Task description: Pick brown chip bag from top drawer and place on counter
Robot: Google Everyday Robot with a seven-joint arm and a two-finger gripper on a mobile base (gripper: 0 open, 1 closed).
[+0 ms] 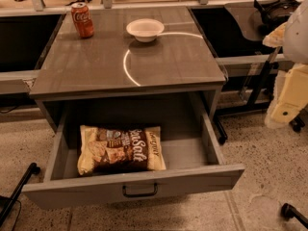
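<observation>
Reaching for bag is advised from above; bag is laid flat inside open drawer, left half. Gripper is held right of drawer, fully open. Crinkly middle should be pinched.

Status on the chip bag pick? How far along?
Done: drawer is open. In progress: no grasp yet; end effector is at the right edge, apart from the drawer. Left: grasp the bag lying flat in the drawer, lift it, place it on the counter.
</observation>
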